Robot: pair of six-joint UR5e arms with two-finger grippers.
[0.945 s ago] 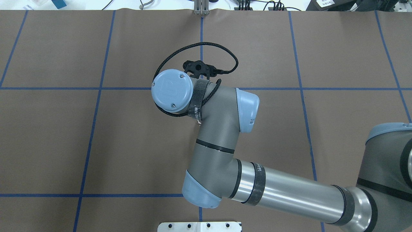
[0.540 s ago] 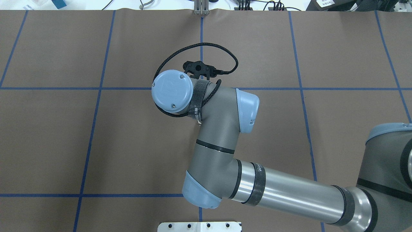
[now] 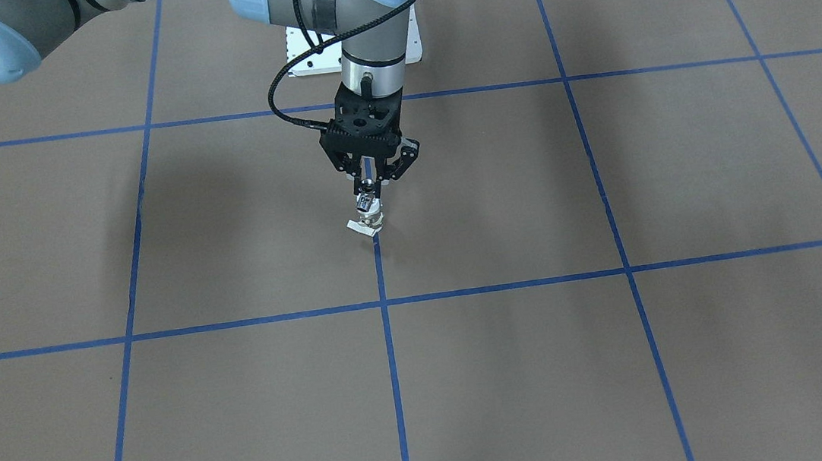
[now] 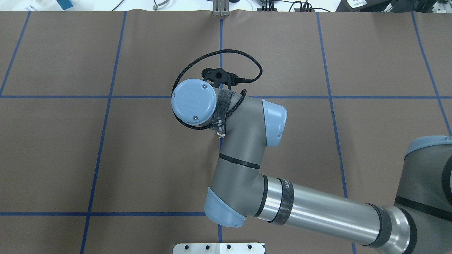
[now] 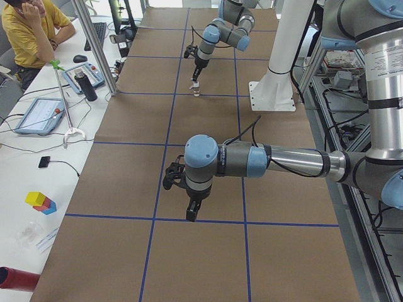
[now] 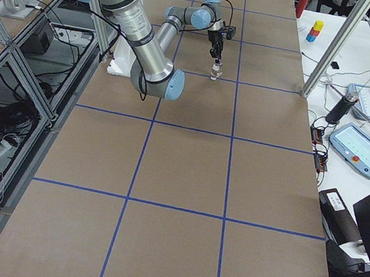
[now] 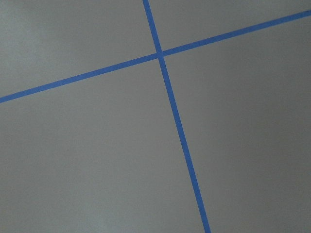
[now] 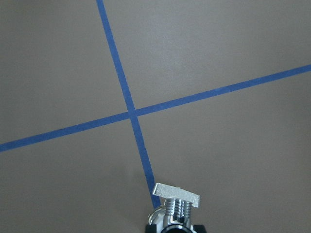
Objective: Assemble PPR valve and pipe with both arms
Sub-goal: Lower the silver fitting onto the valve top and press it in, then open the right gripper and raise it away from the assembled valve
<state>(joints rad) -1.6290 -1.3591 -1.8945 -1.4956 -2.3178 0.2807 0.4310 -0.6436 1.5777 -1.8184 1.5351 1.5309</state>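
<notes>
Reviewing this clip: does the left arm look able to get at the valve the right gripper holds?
Probably yes. Only bare table lies between the left gripper and the PPR valve pinched in the right gripper, though the gap is long and its top is gripped.

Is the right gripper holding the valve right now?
Yes, the front-facing view shows the right gripper shut on the top of the PPR valve, which stands on the table beneath it.

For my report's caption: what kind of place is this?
Probably a robotics lab: a taped blue grid on the table, control tablets on a side desk, and a seated operator.
</notes>
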